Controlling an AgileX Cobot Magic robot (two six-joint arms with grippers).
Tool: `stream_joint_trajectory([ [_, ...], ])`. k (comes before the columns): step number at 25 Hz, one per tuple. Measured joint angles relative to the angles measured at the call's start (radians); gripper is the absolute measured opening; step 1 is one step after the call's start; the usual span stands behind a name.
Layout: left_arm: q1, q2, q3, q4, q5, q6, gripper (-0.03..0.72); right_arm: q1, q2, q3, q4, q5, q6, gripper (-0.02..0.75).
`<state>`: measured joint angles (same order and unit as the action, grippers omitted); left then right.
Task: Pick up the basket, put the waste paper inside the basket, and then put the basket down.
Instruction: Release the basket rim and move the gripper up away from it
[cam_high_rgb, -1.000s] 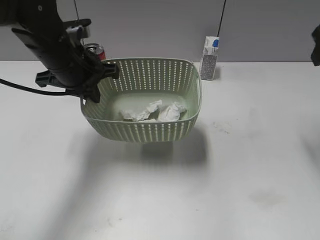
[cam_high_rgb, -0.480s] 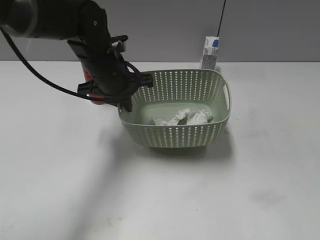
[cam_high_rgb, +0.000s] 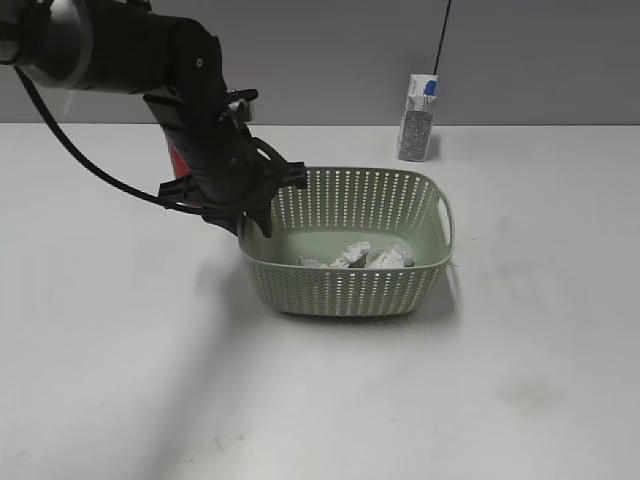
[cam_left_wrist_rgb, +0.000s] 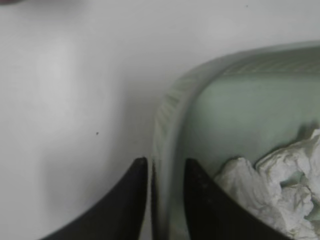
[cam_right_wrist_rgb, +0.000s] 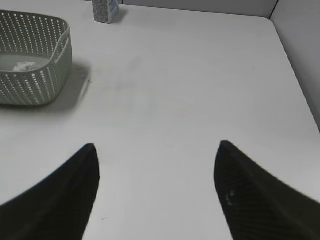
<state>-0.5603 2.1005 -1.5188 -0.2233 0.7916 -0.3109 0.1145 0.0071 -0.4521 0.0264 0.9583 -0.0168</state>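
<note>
The pale green basket sits on the white table at the middle of the exterior view. White wads of waste paper lie inside it. My left gripper is opening at the basket's left rim; in the left wrist view its fingers straddle the basket wall, with the waste paper just inside. The basket also shows at the top left of the right wrist view. My right gripper is open and empty over bare table, out of the exterior view.
A white-and-blue carton stands upright at the back, behind the basket, and shows in the right wrist view. A red can is mostly hidden behind my left arm. The table's right edge runs near the right gripper.
My left gripper has carried the basket to the right and lowered it; it hung tilted in the air and now rests level on the table. The paper stays inside.
</note>
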Motion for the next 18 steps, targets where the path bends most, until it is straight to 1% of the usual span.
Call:
stream_joint_trajectory([
  [2,-0.001,-0.001,-0.003,-0.002,-0.001,-0.001,0.339,0.000,-0.011,0.013,0.008,0.012,0.000,0.542],
  [4,-0.001,-0.001,-0.003,-0.002,0.009,-0.001,0.498,0.000,-0.010,0.023,0.028,-0.001,0.000,0.542],
  [6,0.001,-0.002,-0.004,-0.002,0.037,0.000,0.603,0.000,-0.010,0.033,0.034,-0.003,0.000,0.542],
  [7,0.004,-0.003,-0.004,-0.002,0.051,0.003,0.636,0.000,-0.010,0.034,0.034,-0.007,0.000,0.542],
  [10,0.015,-0.024,-0.004,-0.001,0.091,0.013,0.667,0.000,-0.010,0.034,0.035,-0.011,-0.001,0.542],
  [15,0.053,-0.119,-0.004,0.006,0.143,0.074,0.668,0.000,-0.010,0.034,0.036,-0.012,-0.001,0.542],
  [18,0.097,-0.189,-0.004,0.012,0.185,0.135,0.664,0.000,-0.010,0.034,0.036,-0.013,-0.001,0.542],
])
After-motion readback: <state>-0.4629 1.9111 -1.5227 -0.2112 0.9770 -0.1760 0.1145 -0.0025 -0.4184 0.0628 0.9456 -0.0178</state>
